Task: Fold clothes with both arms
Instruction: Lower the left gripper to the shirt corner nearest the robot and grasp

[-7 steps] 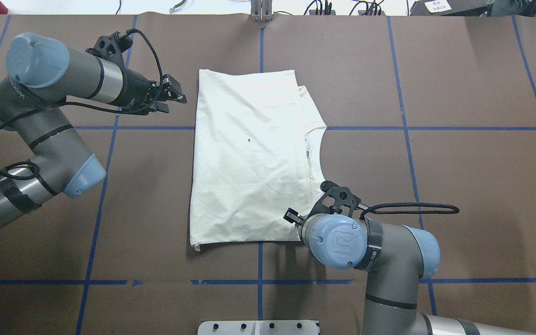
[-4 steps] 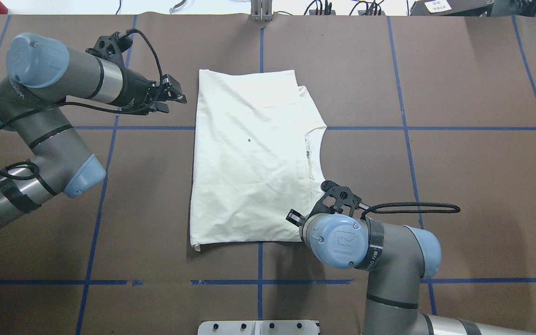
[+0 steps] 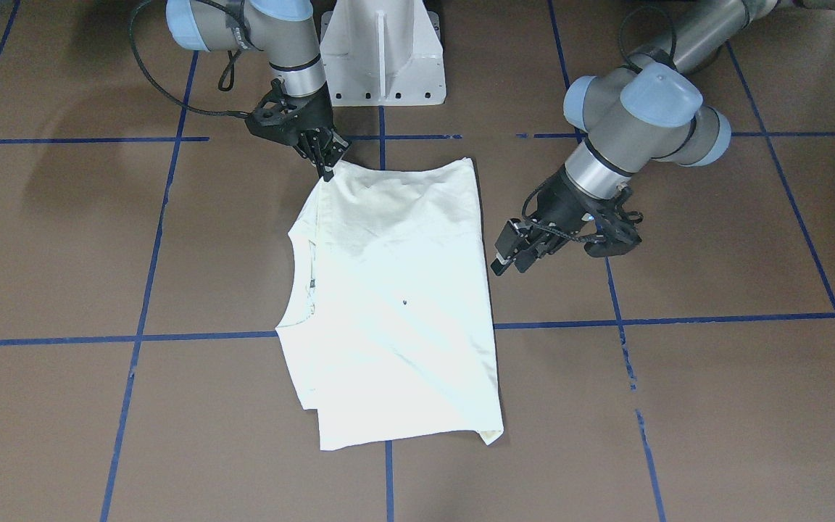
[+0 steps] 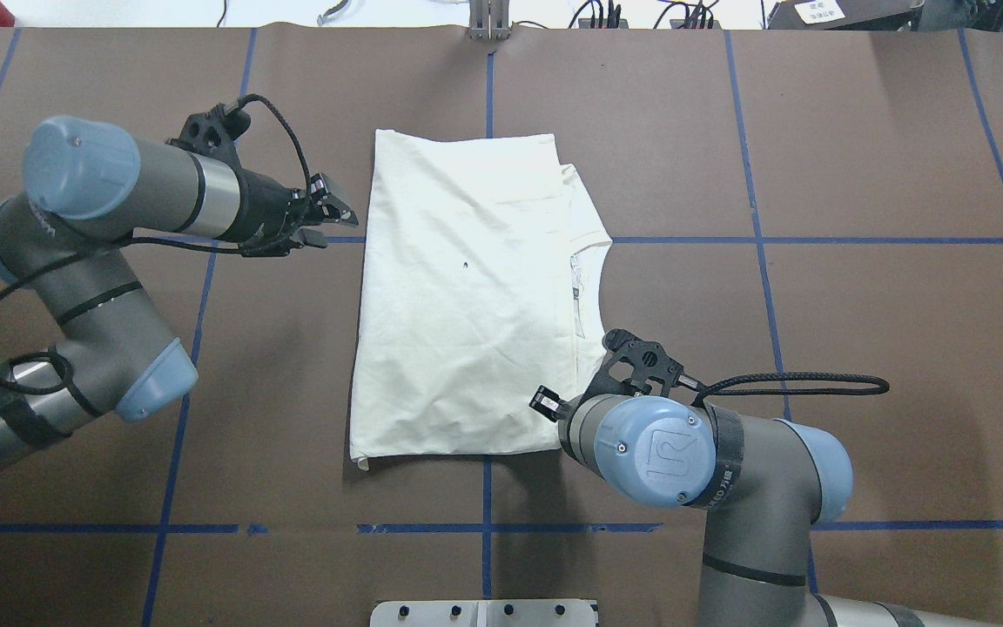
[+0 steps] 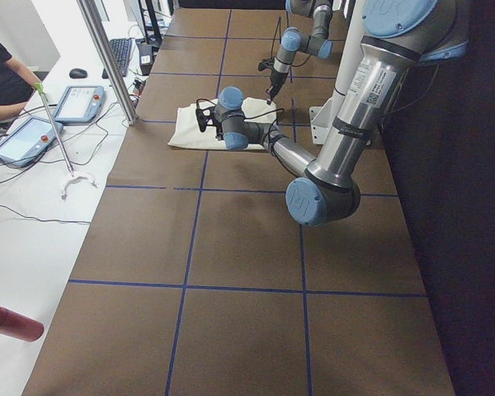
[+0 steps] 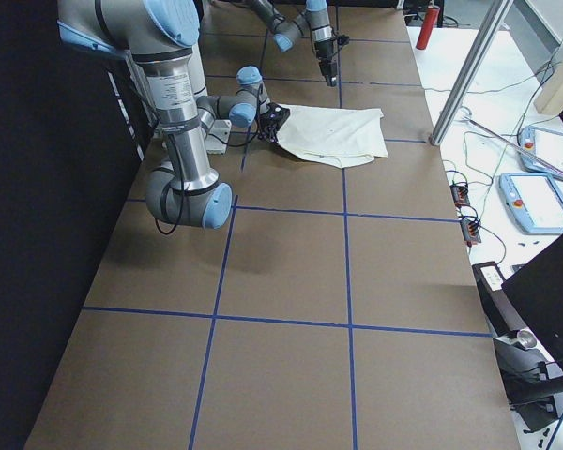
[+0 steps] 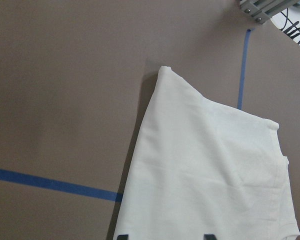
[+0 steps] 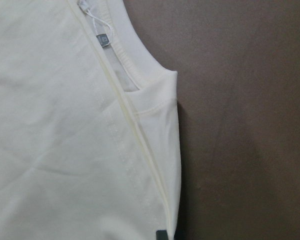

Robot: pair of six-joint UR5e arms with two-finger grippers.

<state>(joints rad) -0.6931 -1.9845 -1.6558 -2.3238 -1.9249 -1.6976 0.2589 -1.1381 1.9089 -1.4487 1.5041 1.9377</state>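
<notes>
The clothes are one cream-white shirt point(image 4: 467, 296), folded into a tall rectangle and lying flat mid-table with its plain side up and its collar point(image 8: 125, 55) toward the robot's right. My right gripper point(image 3: 326, 168) points down at the shirt's point(image 3: 396, 304) near shoulder corner, shut on the cloth edge point(image 8: 172, 150). In the overhead view its wrist point(image 4: 654, 448) hides the fingers. My left gripper point(image 4: 336, 218) hovers open just off the shirt's left edge, holding nothing. In the left wrist view the shirt point(image 7: 205, 180) lies below it.
Brown table covering with blue tape lines point(image 4: 754, 239). The white pedestal base point(image 3: 381, 51) stands at the robot's side of the table. Beyond the far edge are a metal post point(image 5: 107, 58), control tablets point(image 5: 78, 103), and cables.
My left gripper has moved toward the robot along the shirt's left edge. The right arm's elbow swung slightly outward, and the shirt's near edge shifted a little to the left.
</notes>
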